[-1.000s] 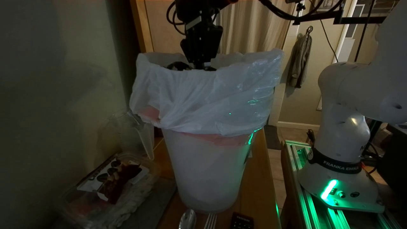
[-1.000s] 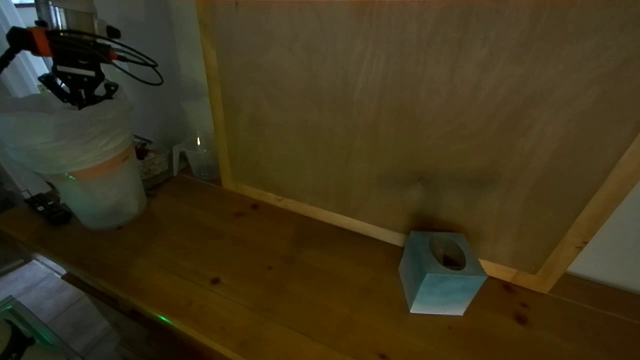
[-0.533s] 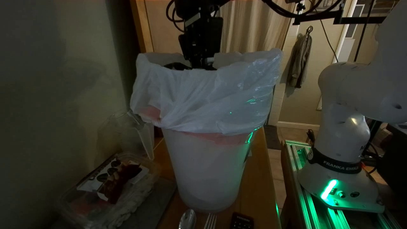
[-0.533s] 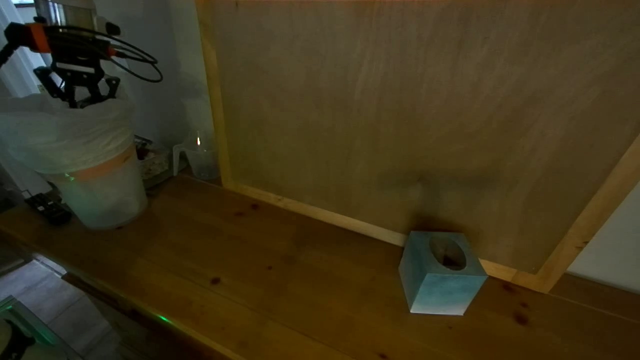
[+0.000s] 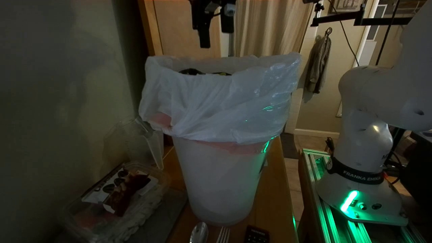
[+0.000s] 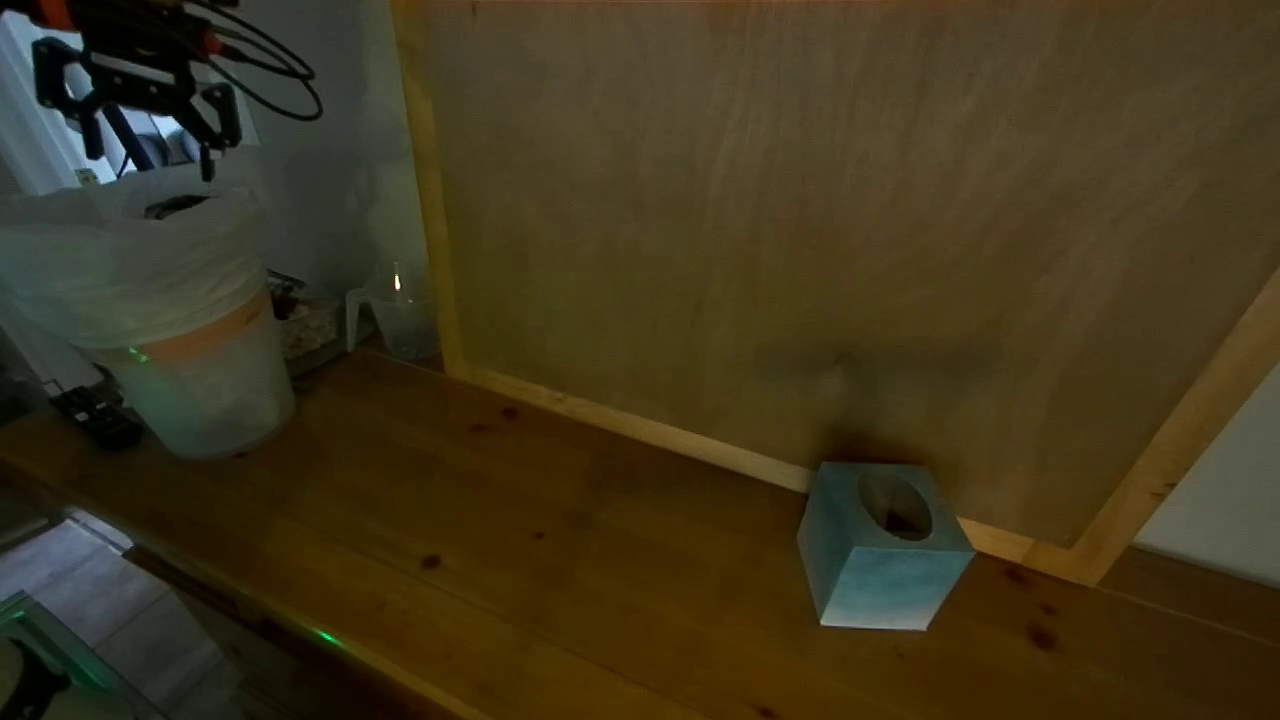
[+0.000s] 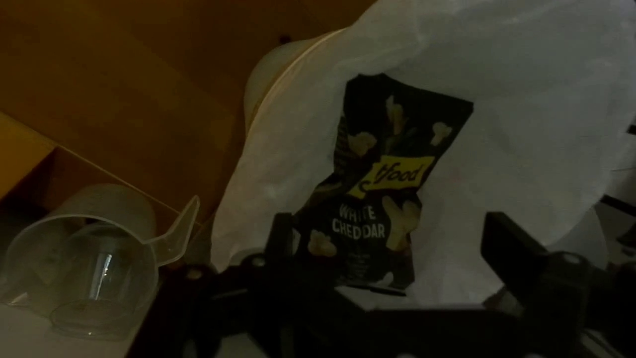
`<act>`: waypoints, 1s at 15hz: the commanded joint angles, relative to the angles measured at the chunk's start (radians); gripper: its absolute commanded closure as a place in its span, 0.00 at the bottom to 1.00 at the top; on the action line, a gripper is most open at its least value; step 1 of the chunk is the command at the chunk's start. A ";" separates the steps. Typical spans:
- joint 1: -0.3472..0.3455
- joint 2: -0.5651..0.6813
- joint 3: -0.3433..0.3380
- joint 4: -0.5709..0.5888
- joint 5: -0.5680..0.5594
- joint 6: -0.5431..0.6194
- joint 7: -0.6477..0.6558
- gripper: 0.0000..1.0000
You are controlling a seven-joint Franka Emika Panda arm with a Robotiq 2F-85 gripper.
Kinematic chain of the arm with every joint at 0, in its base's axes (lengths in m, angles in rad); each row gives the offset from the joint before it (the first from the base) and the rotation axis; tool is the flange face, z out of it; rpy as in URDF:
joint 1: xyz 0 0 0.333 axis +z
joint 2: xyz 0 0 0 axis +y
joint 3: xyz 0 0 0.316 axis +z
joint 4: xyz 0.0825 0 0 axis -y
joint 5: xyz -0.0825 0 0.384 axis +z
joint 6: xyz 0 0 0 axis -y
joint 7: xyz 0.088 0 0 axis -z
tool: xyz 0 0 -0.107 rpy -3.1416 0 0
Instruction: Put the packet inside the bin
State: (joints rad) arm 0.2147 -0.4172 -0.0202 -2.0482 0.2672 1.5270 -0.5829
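A dark, crinkled packet (image 7: 382, 134) with a yellow band and the words "White Cheddar" lies in the mouth of the bin, against the pale bag lining. Only its dark top edge (image 6: 178, 205) peeks over the rim in both exterior views. The bin (image 5: 219, 182) is tall, white and tapered, with a translucent bag folded over its rim. Above it hangs my gripper (image 6: 150, 162), its jaws spread wide and nothing held. In the wrist view the left finger (image 7: 280, 233) overlaps the packet's lower left edge, while the right one stands apart from it.
A clear measuring jug (image 7: 104, 268) stands beside the bin near the wall. Next to it is a clear plastic box (image 5: 135, 206) with a dark pack on top. A spoon (image 5: 199, 233), fork (image 5: 223, 234) and black remote (image 5: 256, 234) lie close by. A blue box (image 6: 885, 550) stands farther along.
The gripper has opened wide and risen from the bin's mouth to well above the rim. The packet has stayed behind in the bin. The bin has hardly moved.
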 commanded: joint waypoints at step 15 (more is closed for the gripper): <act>-0.097 -0.017 -0.085 0.143 0.134 -0.193 -0.001 0.00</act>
State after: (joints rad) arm 0.1337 -0.4365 -0.1162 -1.9081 0.3973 1.3383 -0.5789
